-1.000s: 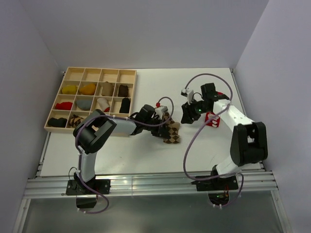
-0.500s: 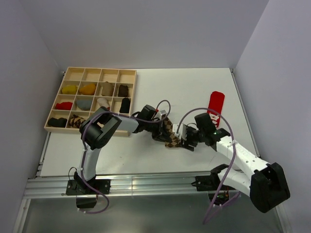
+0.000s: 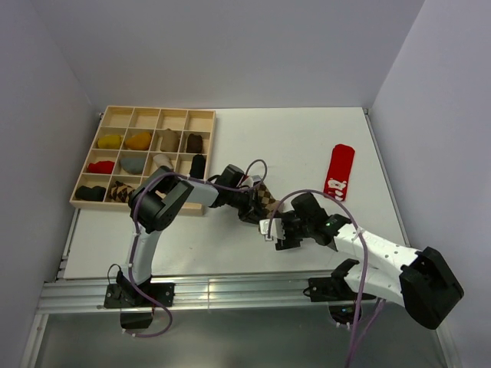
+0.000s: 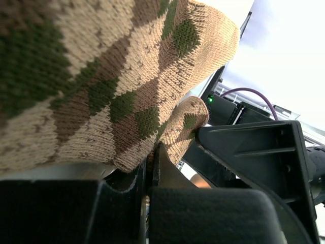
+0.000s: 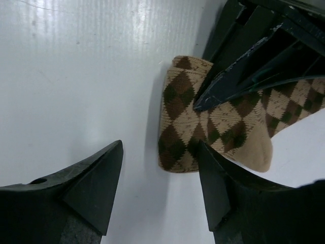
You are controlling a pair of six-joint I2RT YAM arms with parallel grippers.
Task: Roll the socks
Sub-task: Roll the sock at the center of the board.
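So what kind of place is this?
Most likely a lab test cell: a white table boxed in by blank panels, arms bolted to an aluminium rail, and a wooden tray of sorted sock bundles.

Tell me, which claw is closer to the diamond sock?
Left. The left claw is shut on the diamond sock, pinching it. The right claw is open right beside the sock's folded end.

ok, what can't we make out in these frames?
Top view: brown-and-tan argyle fabric sock mostly covered by left gripper and right gripper; roll progress unclear.
Left wrist: sock fills the frame at close range; overall shape lost.
Right wrist: sock's far end runs under the left gripper and off the right edge.
Red fabric sock: top view only, white marks too small to read.
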